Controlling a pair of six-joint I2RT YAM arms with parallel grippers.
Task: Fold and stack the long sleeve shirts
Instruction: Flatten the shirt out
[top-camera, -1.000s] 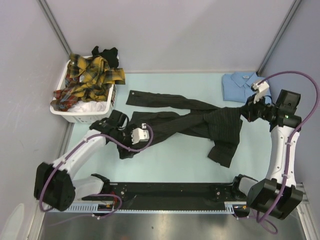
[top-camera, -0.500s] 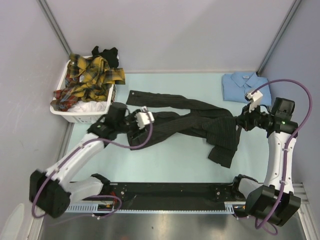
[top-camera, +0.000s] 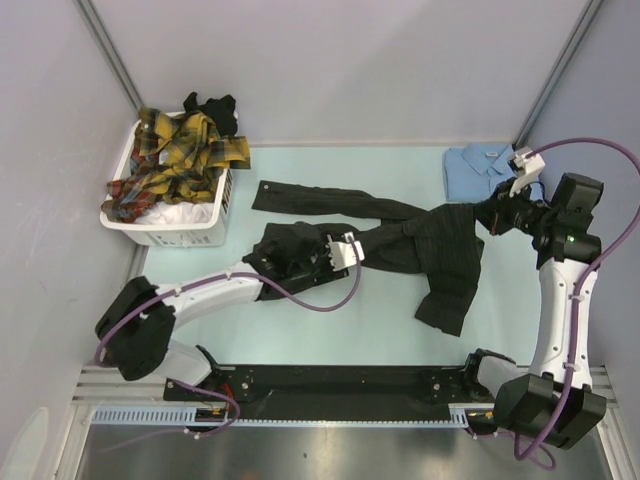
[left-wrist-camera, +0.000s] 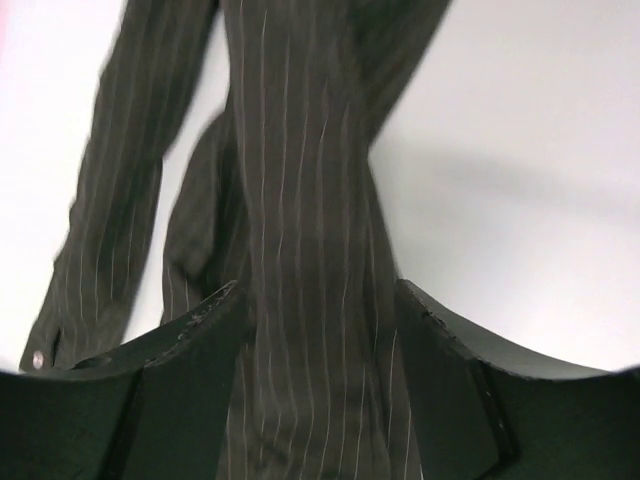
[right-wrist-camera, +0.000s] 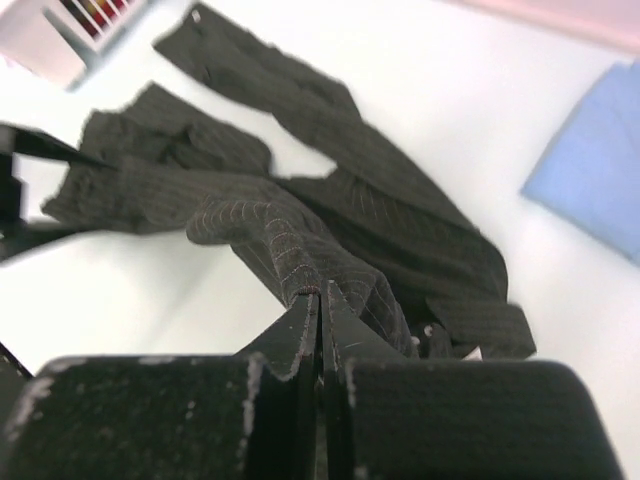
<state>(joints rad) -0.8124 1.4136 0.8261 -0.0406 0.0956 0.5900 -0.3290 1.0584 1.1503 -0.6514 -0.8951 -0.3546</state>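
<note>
The charcoal-black pinstriped shirt (top-camera: 440, 250) lies crumpled across the middle of the table, one sleeve (top-camera: 300, 197) stretched out to the back left. My left gripper (top-camera: 335, 258) is part open over a thick band of it; in the left wrist view the cloth (left-wrist-camera: 300, 200) fills the gap between the fingers (left-wrist-camera: 190, 350). My right gripper (top-camera: 487, 216) is shut on the shirt's right edge and holds a fold (right-wrist-camera: 290, 250) raised off the table. A folded light blue shirt (top-camera: 475, 170) lies at the back right. Yellow-red plaid shirts (top-camera: 180, 155) fill the basket.
A white plastic laundry basket (top-camera: 160, 232) stands at the back left, a dark garment (top-camera: 213, 105) on its far edge. The basket's corner shows in the right wrist view (right-wrist-camera: 80, 30). Grey walls close in the table on three sides.
My left gripper has moved right, from near the basket toward the table's middle. My right gripper dipped inward, then went back to the far right.
</note>
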